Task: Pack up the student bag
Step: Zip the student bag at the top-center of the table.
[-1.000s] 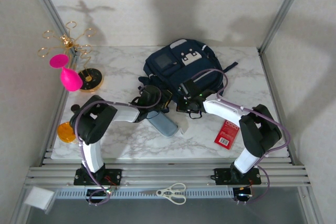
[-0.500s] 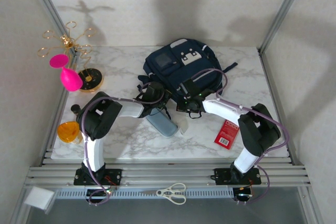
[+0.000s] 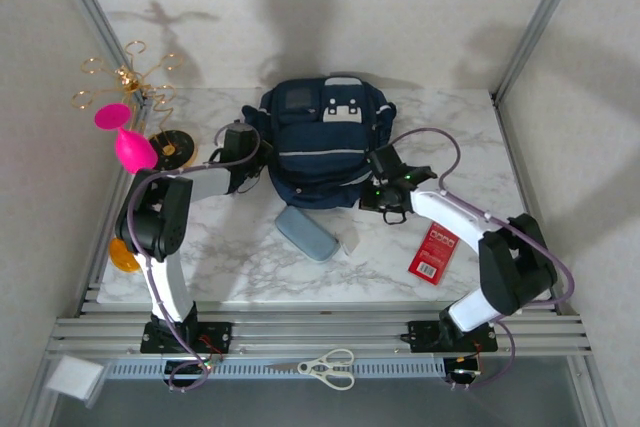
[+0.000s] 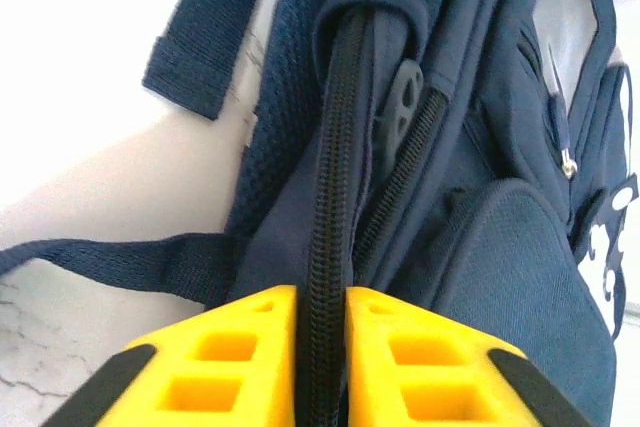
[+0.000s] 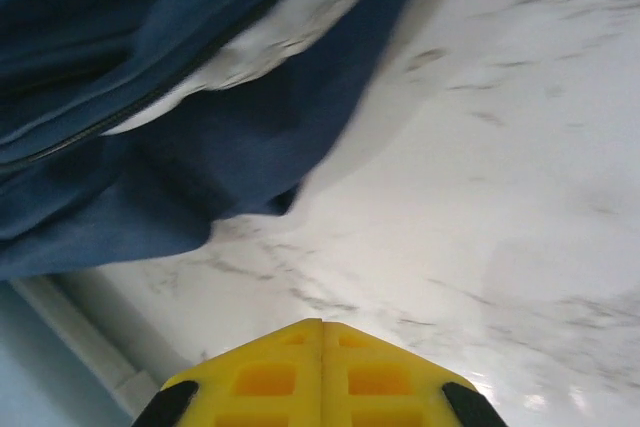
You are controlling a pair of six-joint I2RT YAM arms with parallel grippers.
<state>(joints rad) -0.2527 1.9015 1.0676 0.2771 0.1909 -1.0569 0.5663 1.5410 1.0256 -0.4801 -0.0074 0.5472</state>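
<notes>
The student bag (image 3: 318,142), navy with pale patches, lies at the back middle of the marble table (image 3: 240,267). My left gripper (image 3: 243,150) is at the bag's left side. In the left wrist view its yellow fingers (image 4: 240,347) are shut on the black zipper band (image 4: 332,167) of the bag (image 4: 500,247), which runs up between them. My right gripper (image 3: 384,173) sits at the bag's lower right corner. In the right wrist view it (image 5: 321,325) is shut with nothing between the fingers, over bare marble, with the bag's fabric (image 5: 150,147) ahead and to the left.
A grey-blue pencil case (image 3: 307,234) lies in front of the bag. A red packet (image 3: 433,252) lies at the right. A gold stand with a pink piece (image 3: 131,147) stands at the back left, an orange disc (image 3: 122,253) below it. Scissors (image 3: 328,367) rest on the front rail.
The bag has been turned and shifted back and left. My left gripper moved left along its side and closed on the zipper band. My right gripper moved right.
</notes>
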